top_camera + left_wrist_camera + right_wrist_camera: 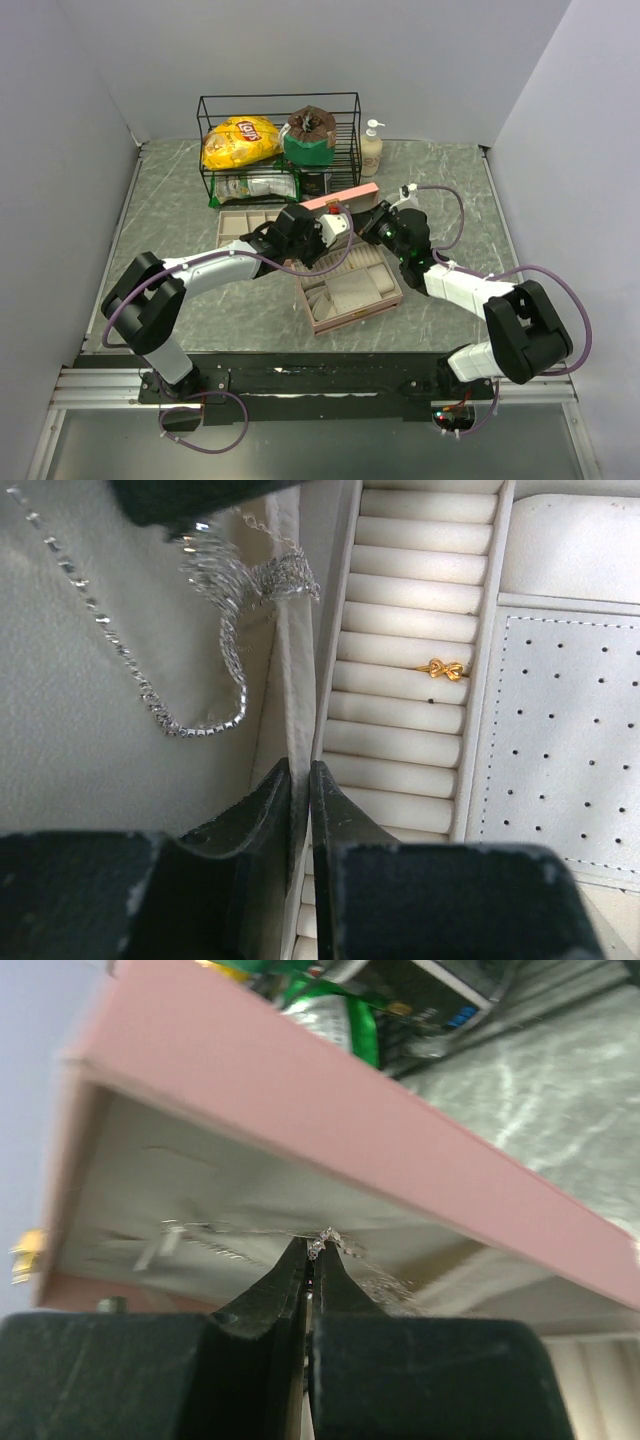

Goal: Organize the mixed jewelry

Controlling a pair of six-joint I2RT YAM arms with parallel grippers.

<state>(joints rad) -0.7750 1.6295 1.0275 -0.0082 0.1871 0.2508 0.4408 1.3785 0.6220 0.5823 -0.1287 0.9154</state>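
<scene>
Left gripper (pixel 301 772) tight astride box divider (pixel 296 675)

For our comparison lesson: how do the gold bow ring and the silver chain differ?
The gold bow ring is compact; the silver chain is long and looping. The ring sits between ring rolls; the chain drapes over a divider. The ring lies free; the right gripper pinches the chain. Both are jewelry.
</scene>
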